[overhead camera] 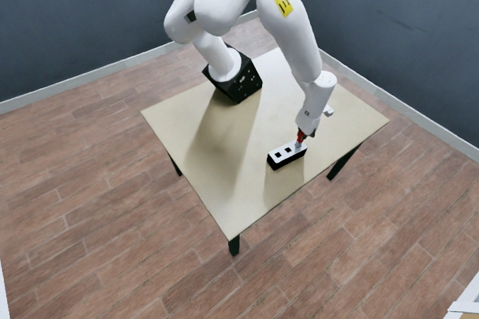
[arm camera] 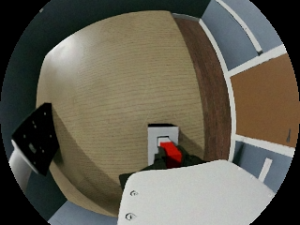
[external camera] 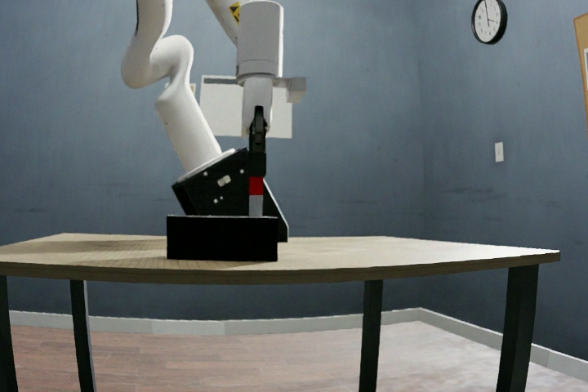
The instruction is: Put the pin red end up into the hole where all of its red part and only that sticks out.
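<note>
The pin (overhead camera: 299,139) (external camera: 256,186) (arm camera: 172,154) stands upright, red end up, at the block's end hole, on the right in the top and exterior views. A stretch of its grey part shows between the red part and the block top, so more than the red sticks out. Its lower end is hidden, apparently inside that hole. The black block (overhead camera: 287,161) (external camera: 220,238) (arm camera: 152,141) has a pale top; its middle hole (overhead camera: 287,149) and other end hole (overhead camera: 277,155) are empty. My gripper (overhead camera: 301,134) (external camera: 257,165) (arm camera: 169,154) is shut on the pin's red upper part.
The block stands on the wooden table (overhead camera: 217,188) (external camera: 396,254) (arm camera: 117,70), near one edge. The arm's black base (overhead camera: 243,82) (external camera: 211,189) (arm camera: 39,136) stands farther back on the table.
</note>
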`<state>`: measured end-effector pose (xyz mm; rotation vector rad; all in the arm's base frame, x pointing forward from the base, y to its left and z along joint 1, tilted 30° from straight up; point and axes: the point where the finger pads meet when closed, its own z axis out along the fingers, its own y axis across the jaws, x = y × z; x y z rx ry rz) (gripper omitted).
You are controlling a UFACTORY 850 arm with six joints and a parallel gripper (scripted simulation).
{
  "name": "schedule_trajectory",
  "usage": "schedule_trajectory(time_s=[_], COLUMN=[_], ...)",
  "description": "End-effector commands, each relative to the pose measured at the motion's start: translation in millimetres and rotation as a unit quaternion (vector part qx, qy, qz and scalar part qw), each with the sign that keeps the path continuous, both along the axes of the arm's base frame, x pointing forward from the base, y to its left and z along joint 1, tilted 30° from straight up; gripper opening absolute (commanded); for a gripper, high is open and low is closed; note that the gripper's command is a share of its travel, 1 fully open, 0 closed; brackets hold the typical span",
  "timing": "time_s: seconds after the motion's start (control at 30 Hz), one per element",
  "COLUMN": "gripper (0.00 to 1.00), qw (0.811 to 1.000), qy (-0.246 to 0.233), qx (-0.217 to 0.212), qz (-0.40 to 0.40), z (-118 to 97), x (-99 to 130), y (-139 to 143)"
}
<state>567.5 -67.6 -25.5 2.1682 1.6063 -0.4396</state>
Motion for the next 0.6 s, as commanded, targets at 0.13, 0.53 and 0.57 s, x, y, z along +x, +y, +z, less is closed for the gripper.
schedule_trajectory(time_s=[0.13,0.53,0.57], gripper=[0.00,0.00,0.00], qw=[1.000,1.000,1.000], qy=[-0.001,-0.001,-0.001], qx=[0.000,0.000,0.000], qz=[0.000,0.000,0.000], z=[0.5,0.5,-3.2], x=[0.0,0.0,0.3], y=[0.8,0.8,-0.8])
